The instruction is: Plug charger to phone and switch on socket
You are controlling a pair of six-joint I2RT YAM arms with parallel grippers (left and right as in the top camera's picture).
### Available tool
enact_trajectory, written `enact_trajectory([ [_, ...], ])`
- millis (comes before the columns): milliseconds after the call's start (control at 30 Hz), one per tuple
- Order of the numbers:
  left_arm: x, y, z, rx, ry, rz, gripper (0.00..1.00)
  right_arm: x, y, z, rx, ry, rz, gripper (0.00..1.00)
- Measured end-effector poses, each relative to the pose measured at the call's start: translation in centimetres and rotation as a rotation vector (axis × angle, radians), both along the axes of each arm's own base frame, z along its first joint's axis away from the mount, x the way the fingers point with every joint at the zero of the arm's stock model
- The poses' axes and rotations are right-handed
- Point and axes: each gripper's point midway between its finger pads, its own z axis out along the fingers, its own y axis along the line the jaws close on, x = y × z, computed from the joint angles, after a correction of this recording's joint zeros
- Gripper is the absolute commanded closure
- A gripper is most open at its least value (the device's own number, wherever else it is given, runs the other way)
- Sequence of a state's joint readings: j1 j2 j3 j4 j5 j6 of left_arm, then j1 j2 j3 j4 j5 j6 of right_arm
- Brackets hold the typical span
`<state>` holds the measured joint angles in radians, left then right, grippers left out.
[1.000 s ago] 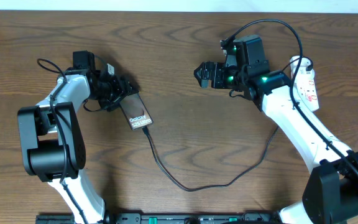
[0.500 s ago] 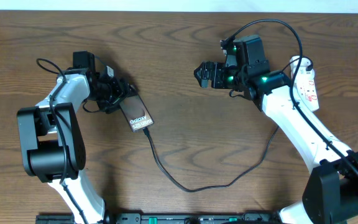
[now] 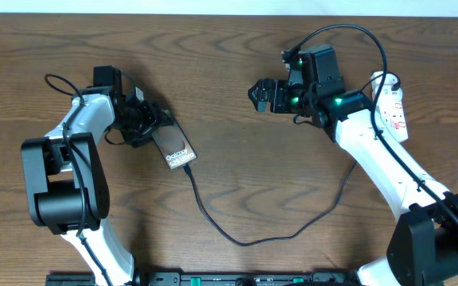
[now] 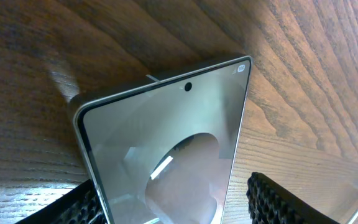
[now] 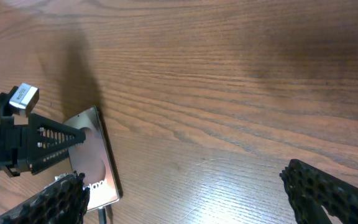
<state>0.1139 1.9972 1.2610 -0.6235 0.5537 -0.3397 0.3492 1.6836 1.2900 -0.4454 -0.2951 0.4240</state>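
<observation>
Since a sec ago the left arm [image 3: 86, 127] & phone [image 3: 173, 144] nudge slightly down; right arm [image 3: 372, 151] unchanged. Counter [image 3: 229, 56]: wide bare wood btwn the arms, back edge along top of the overhead view. Left arm is folded, wrist reaching right to the phone. Right arm stretches up-left, wrist over open wood. Socket [image 3: 393, 103] lies by the right edge, partly under that arm. Phone sits left of centre, angled. Charger [image 3: 245, 241] loops from the phone's lower end toward the right. Left fingers [image 4: 278, 199] straddle the phone's top end; can't tell if gripped. Right fingers [image 5: 328, 186] wide, empty.
</observation>
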Motion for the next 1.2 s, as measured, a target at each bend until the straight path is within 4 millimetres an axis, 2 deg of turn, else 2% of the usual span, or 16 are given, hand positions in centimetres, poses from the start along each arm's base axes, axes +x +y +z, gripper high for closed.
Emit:
enact_trajectory([
  [1000, -0.7, 0.4, 0.0, 0.025, 0.031, 0.009, 0.28, -0.1, 0.0, -0.1, -0.001, 0.003, 0.000, 0.01],
  [1200, -2.4, 0.8, 0.4, 0.061, 0.038, -0.009, 0.29, -0.1, 0.0, -0.1, -0.003, 0.006, 0.000, 0.01],
])
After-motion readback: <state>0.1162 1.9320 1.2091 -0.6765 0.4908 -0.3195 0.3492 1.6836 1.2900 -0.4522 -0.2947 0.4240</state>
